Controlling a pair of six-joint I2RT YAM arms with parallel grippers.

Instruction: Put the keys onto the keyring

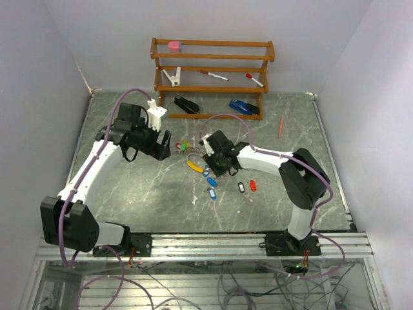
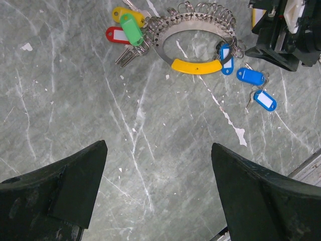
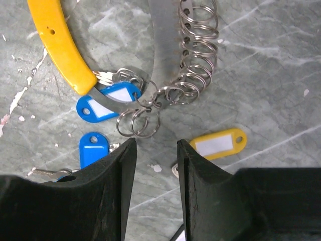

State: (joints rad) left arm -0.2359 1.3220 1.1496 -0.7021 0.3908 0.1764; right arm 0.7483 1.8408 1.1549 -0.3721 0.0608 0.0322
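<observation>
**Inspector:** Condition of the surface and the room?

**Assistant:** The desk [image 1: 142, 194] is dark grey-green with pale veining and carries white flecks and scuffs. Plain pale walls [image 1: 39, 77] close it in at the back and on both sides. A wooden rack [image 1: 213, 59] stands at the far edge, well beyond both pincers.

**Inspector:** Left pincer?

**Assistant:** The left pincer [image 2: 159, 148] is spread wide and grips nothing, with bare desk below it. The keyring [image 2: 196, 66] lies flat ahead of it and a little to its right. It is a metal band with a yellow section, and a row of small split rings hangs along it.

**Inspector:** The keys?

**Assistant:** The keys [image 2: 131, 29] with green, red and yellow tags are bunched at the ring's end ahead-left of that pincer. Three with blue tags lie at the other end, ahead-right. I cannot tell whether each one is threaded on.

**Inspector:** Right pincer?

**Assistant:** The right pincer [image 3: 155, 145] has its fingers narrowly parted with nothing between them, and desk shows through the gap. Split rings lie just beyond its tips; contact cannot be confirmed. A yellow-tagged key [image 3: 218, 144] lies just beside one finger, and blue tags lie beside the other. A black-tagged key [image 1: 241, 187] and a red-tagged key [image 1: 253, 185] lie loose behind this pincer, apart from the ring.
</observation>
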